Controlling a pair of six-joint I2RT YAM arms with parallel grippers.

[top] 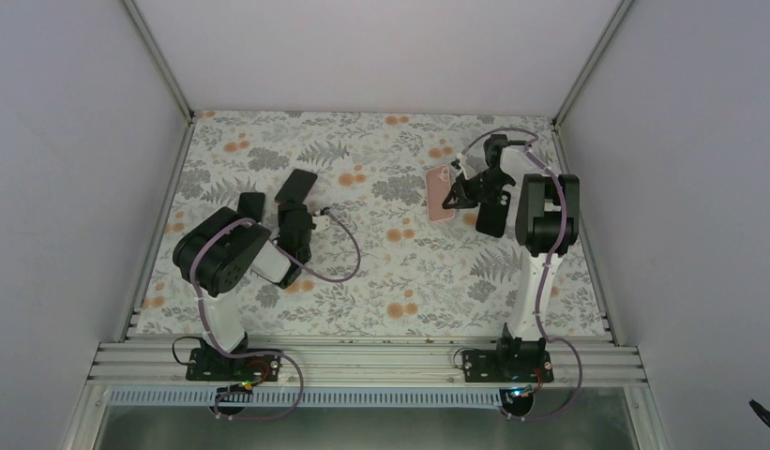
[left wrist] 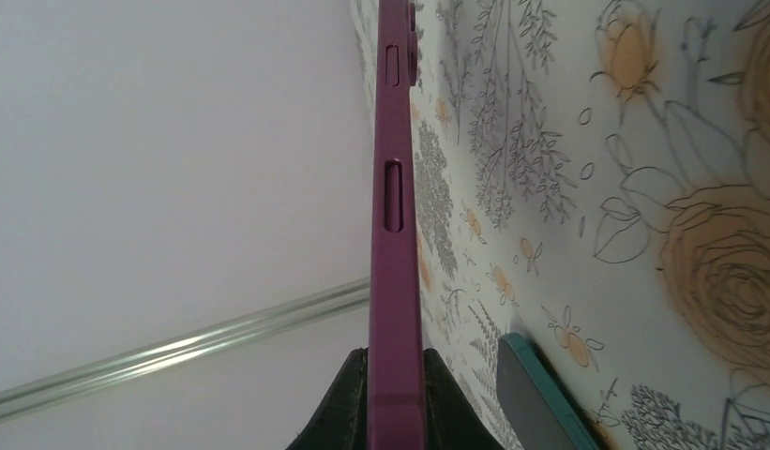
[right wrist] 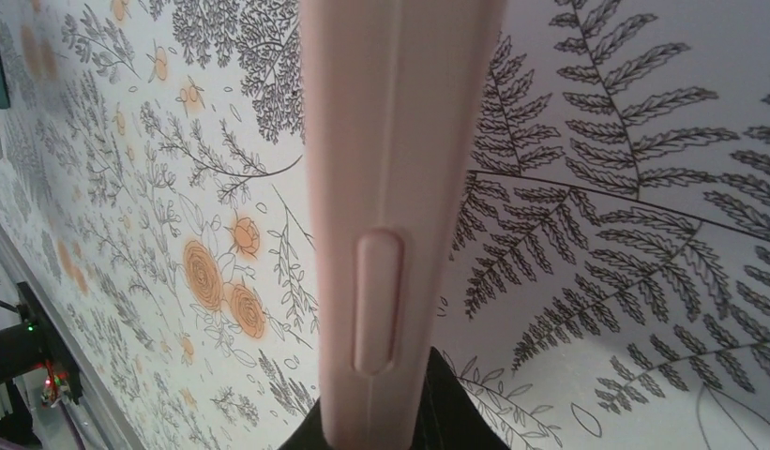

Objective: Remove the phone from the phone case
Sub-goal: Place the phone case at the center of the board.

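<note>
My right gripper (top: 459, 192) is shut on the salmon-pink phone case (top: 441, 193) and holds it off the table at the back right. In the right wrist view the phone case (right wrist: 400, 159) stands edge-on between the black fingers (right wrist: 460, 412), side-button bump showing. Only pink surfaces show, so I cannot tell whether the phone is inside. My left gripper (top: 294, 217) is shut on a black-faced phone (top: 296, 186). In the left wrist view that phone's edge (left wrist: 396, 216) is dark purple, clamped at my left gripper (left wrist: 397, 375).
A dark phone with a teal edge (left wrist: 535, 398) lies on the flowered cloth (top: 381, 272) beside the left gripper, also in the top view (top: 252, 204). A black phone (top: 490, 221) lies by the right arm. Grey walls and metal rails close in the table.
</note>
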